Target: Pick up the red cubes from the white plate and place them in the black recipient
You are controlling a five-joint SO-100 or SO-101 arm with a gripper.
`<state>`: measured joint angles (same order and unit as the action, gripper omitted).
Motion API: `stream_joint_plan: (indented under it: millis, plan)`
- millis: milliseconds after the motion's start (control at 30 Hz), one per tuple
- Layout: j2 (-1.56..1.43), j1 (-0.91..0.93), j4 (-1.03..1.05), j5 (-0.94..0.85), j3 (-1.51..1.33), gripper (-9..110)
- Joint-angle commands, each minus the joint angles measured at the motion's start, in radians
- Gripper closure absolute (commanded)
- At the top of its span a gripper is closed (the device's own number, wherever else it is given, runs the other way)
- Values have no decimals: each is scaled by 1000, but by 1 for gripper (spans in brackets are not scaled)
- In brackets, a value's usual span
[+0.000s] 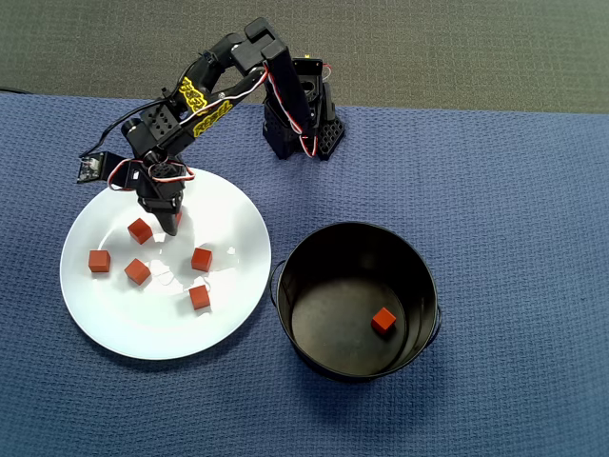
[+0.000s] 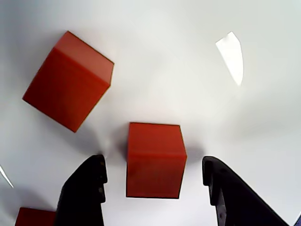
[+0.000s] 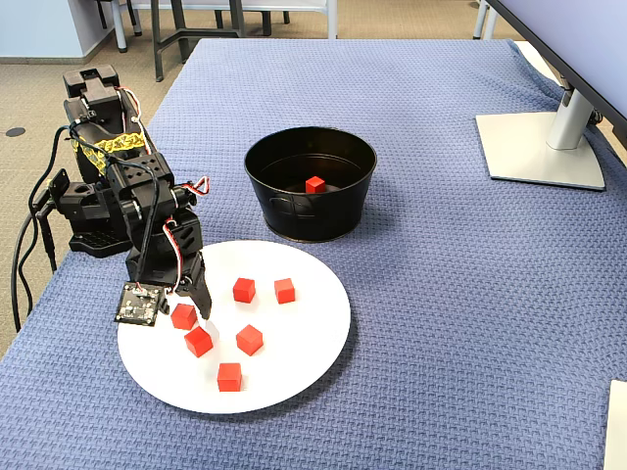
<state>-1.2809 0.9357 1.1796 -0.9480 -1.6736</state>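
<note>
Six red cubes lie on the white plate (image 1: 143, 324) (image 3: 299, 343). My gripper (image 1: 174, 224) (image 3: 196, 304) is low over the plate's arm-side edge, open. In the wrist view its gripper (image 2: 154, 162) has one black finger on each side of a red cube (image 2: 155, 141), with a gap on both sides. In the overhead view this cube (image 1: 178, 217) is almost hidden under the gripper; the fixed view shows the same cube (image 3: 183, 316) by the fingertips. A neighbouring cube (image 2: 68, 80) (image 1: 140, 230) lies close by. The black recipient (image 1: 419, 276) (image 3: 294, 215) holds one cube (image 1: 383, 320) (image 3: 314, 184).
The other plate cubes (image 1: 99, 261) (image 1: 137, 271) (image 1: 201, 259) (image 1: 199, 297) are spread toward the plate's middle. A blue woven cloth (image 1: 514, 190) covers the table. The arm's base (image 1: 304, 119) stands behind the plate. A monitor foot (image 3: 544, 147) sits at the far right in the fixed view.
</note>
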Motion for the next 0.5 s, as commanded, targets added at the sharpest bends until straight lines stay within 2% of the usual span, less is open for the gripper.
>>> stream_joint_plan:
  millis: [0,100,300,467]
  plan:
    - [-3,17,-20,-5,63,87]
    - [-2,17,-26,5,63,101]
    - [-67,-26,21,51,106,101]
    - [-287,-64,137,103,160,101]
